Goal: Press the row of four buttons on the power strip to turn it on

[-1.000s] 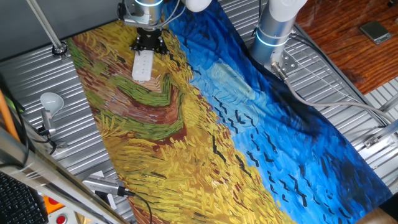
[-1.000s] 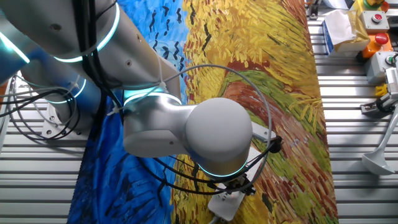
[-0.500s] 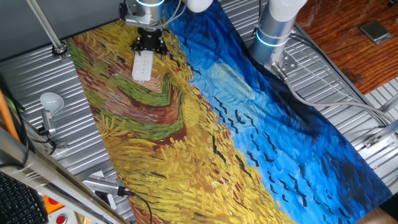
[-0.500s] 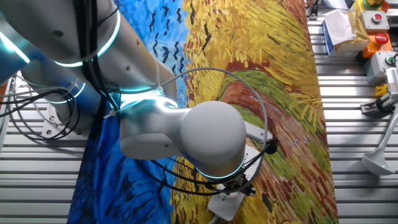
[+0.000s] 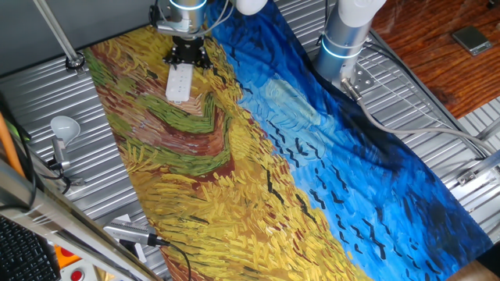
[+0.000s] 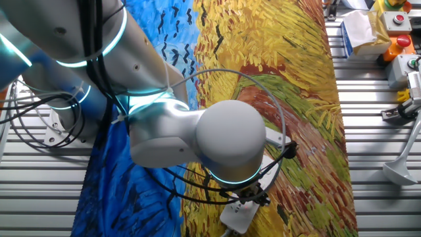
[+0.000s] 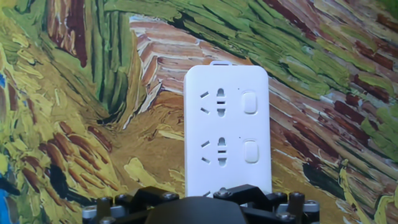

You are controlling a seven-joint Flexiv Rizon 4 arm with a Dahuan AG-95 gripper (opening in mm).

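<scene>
The white power strip (image 5: 179, 81) lies on the painted cloth at the far left of the table. My gripper (image 5: 187, 55) hangs over its far end, the black hand low above it. In the hand view the power strip (image 7: 227, 130) fills the middle, with two of its buttons (image 7: 250, 102) showing along its right side. The strip's near part and the other buttons are hidden under the black hand (image 7: 202, 205). From the other side the big arm joint covers most of the strip (image 6: 238, 214). The hand view shows parts of the fingers along its bottom edge.
A Van Gogh print cloth (image 5: 273, 164) covers the table's middle. A white ladle lies on the metal slats at the left, with tools (image 5: 129, 234) near the front. The arm's base (image 5: 344, 39) stands at the back right. A button box (image 6: 398, 20) sits beyond the cloth.
In the other fixed view the arm's big joint swayed slightly left and came back. The gripper stays over the strip's end, and the strip has not moved.
</scene>
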